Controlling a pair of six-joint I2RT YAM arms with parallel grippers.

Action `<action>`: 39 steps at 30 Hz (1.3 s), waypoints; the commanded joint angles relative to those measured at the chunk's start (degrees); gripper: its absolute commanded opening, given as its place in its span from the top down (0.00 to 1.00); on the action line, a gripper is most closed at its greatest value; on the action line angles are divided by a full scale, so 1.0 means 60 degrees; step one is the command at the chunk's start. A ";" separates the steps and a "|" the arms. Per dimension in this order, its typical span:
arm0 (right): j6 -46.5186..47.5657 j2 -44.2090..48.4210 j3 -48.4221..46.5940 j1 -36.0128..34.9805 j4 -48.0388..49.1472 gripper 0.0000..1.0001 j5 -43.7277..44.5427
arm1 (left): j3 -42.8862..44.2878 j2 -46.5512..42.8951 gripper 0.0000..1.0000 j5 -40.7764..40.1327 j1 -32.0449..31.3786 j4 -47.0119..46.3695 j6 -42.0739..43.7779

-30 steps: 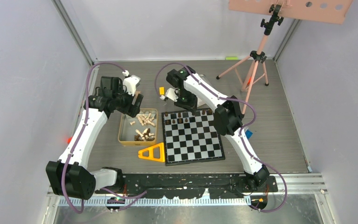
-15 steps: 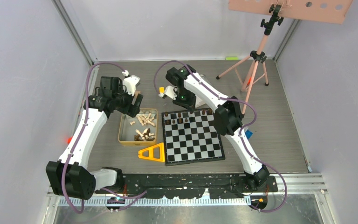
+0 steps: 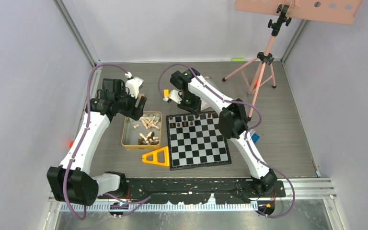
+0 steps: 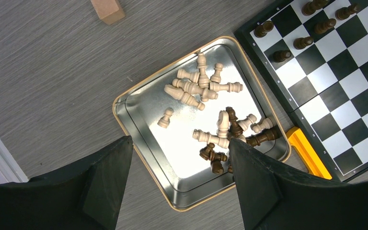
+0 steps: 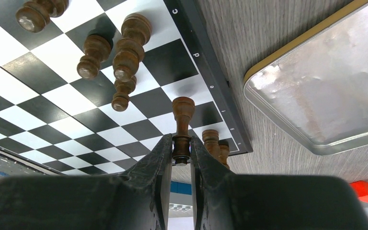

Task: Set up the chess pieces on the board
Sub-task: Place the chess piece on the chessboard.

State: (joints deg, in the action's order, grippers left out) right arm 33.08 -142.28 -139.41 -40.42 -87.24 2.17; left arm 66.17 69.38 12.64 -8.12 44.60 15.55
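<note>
The board (image 3: 199, 141) lies in the middle of the table, with several dark chess pieces (image 3: 187, 123) standing along its far rows. My right gripper (image 3: 193, 109) hovers over that far edge, shut on a dark brown chess piece (image 5: 182, 120) that sticks out from between the fingers above the board (image 5: 52, 96). More dark pieces (image 5: 124, 52) stand just past it. My left gripper (image 4: 177, 158) is open above the far edge of the gold tin (image 4: 139, 143). Pale chess pieces (image 4: 196, 86) and dark ones (image 4: 213, 158) lie loose in the tin.
A yellow triangle (image 3: 157, 157) lies left of the board's near corner. A wooden cube (image 4: 108, 9) sits beyond the tin, and a silver tin lid (image 5: 326, 86) lies behind the board. A tripod (image 3: 263, 62) stands at the back right. A small yellow block (image 3: 166, 93) is near the right wrist.
The right gripper has shifted slightly left over the board's far edge, still holding the dark piece. The left arm has not moved.
</note>
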 commanded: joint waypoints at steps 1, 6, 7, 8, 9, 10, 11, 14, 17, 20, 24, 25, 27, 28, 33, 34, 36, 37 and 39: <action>0.0007 -0.0133 -0.0334 -0.0001 -0.0022 0.90 -0.0099 | 0.0002 -0.0283 0.23 0.0159 0.0049 -0.0102 0.0135; 0.0020 -0.0189 -0.0339 0.0013 0.0016 0.88 -0.0059 | 0.0013 -0.0277 0.23 0.0151 0.0042 -0.0089 0.0143; 0.0023 -0.0191 -0.0328 0.0013 0.0022 0.88 -0.0049 | 0.0003 -0.0280 0.23 0.0149 0.0052 -0.0094 0.0147; 0.0023 -0.0200 -0.0331 0.0010 0.0030 0.88 -0.0024 | 0.0002 -0.0277 0.23 0.0149 0.0050 -0.0094 0.0147; 0.0024 -0.0197 -0.0322 0.0005 0.0036 0.87 -0.0018 | 0.0009 -0.0269 0.23 0.0152 0.0050 -0.0094 0.0147; 0.0035 -0.0216 -0.0320 0.0000 0.0037 0.86 -0.0002 | 0.0003 -0.0281 0.23 0.0160 0.0050 -0.0083 0.0147; 0.0037 -0.0219 -0.0323 0.0000 0.0045 0.85 0.0001 | 0.0002 -0.0277 0.23 0.0166 0.0057 -0.0082 0.0147; 0.0038 -0.0228 -0.0294 0.0007 0.0053 0.80 0.0025 | -0.0008 -0.0281 0.23 0.0156 0.0057 -0.0079 0.0146; 0.0038 -0.0212 -0.0297 0.0000 0.0074 0.73 0.0046 | 0.0003 -0.0283 0.23 0.0163 0.0050 -0.0091 0.0147; 0.0017 -0.0144 -0.0303 0.0003 0.0151 0.62 0.0065 | 0.0012 -0.0277 0.23 0.0164 0.0060 -0.0080 0.0147; -0.0084 -0.0039 -0.0299 -0.0001 0.0335 0.48 0.0018 | 0.0009 -0.0301 0.23 0.0154 0.0053 -0.0081 0.0155; -0.0139 0.0010 -0.0294 0.0006 0.0355 0.47 -0.0022 | 0.0003 -0.0312 0.23 0.0149 0.0056 -0.0091 0.0156; -0.0244 0.0120 -0.0296 0.0051 0.0417 0.46 -0.0129 | -0.0013 -0.0293 0.23 0.0124 0.0064 -0.0105 0.0154; -0.0286 0.0176 -0.0262 0.0062 0.0485 0.46 -0.0194 | -0.0024 -0.0273 0.23 0.0107 0.0061 -0.0121 0.0167; -0.0676 0.1131 0.0285 0.0270 0.0820 0.45 -0.0866 | -0.0057 -0.0112 0.22 0.0093 0.0064 -0.0077 0.0502; -0.0722 0.1311 0.0437 0.0303 0.1021 0.45 -0.1056 | -0.0075 -0.0078 0.22 0.0121 0.0064 0.0012 0.0642; -0.0881 0.1991 0.1026 0.0407 0.1474 0.45 -0.1262 | -0.0231 -0.0038 0.22 0.0247 0.0064 0.0134 0.1012; -0.0982 0.2510 0.1530 0.0475 0.1672 0.45 -0.1318 | -0.0352 -0.0056 0.23 0.0390 0.0057 0.0196 0.1195; -0.1109 0.3283 0.2327 0.0547 0.2290 0.45 -0.1434 | -0.0666 -0.0105 0.24 0.0872 0.0051 0.0284 0.1558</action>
State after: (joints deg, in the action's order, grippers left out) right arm 29.28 -136.00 -131.07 -38.41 -79.94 -3.05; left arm 64.84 69.34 13.37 -8.12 44.73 19.53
